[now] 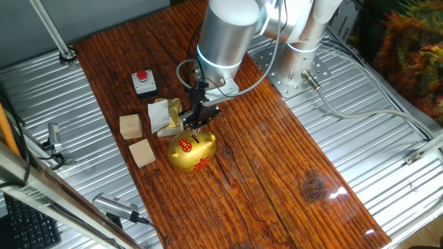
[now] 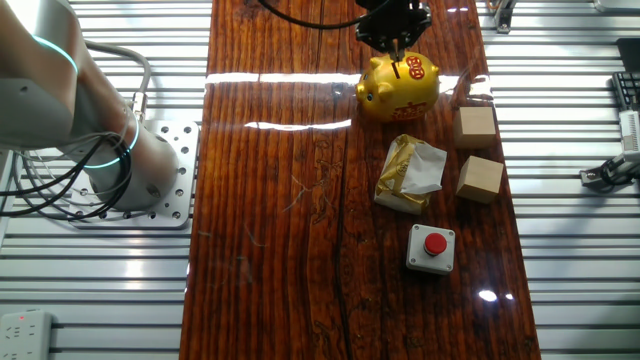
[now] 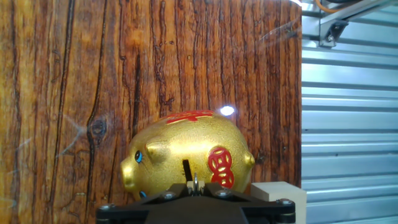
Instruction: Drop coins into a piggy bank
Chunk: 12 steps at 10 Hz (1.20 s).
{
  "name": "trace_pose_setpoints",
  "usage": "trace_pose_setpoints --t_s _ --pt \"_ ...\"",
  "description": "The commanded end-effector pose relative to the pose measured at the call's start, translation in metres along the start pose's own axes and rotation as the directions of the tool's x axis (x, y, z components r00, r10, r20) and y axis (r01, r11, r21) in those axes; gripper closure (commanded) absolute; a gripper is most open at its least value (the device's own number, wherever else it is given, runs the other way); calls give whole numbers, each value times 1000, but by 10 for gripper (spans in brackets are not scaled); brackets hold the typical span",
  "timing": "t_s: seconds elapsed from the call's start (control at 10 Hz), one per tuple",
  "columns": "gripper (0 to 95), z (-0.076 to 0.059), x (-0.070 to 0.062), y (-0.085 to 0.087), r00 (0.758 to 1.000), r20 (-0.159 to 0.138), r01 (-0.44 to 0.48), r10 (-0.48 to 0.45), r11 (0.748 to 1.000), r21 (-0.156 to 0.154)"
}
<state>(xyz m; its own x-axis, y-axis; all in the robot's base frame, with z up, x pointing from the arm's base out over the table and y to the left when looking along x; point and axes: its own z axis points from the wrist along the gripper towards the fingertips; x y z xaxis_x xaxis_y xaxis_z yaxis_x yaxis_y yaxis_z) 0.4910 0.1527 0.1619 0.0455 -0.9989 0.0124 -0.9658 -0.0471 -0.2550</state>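
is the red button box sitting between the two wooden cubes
No, the red button box sits apart from both wooden cubes, beside the foil wrapper.

The end effector (image 3: 195, 184) hides any coin; the wooden cube (image 3: 281, 194) is cut off.

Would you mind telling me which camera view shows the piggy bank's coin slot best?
The hand view: the slot is plainly visible on the piggy bank, just above the gripper. In both fixed views the gripper hangs over the pig's back, but the slot can still be made out.
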Motion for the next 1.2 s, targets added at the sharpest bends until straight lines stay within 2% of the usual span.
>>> trace_pose_setpoints --t_s 0.1,0.7,1.2 --pt "950 1 -1 0 1000 -1 13 -13 1000 4" --pt "950 5 -4 1 998 -12 57 -57 998 24" --pt "950 8 -1 5 998 -12 62 -62 997 37"
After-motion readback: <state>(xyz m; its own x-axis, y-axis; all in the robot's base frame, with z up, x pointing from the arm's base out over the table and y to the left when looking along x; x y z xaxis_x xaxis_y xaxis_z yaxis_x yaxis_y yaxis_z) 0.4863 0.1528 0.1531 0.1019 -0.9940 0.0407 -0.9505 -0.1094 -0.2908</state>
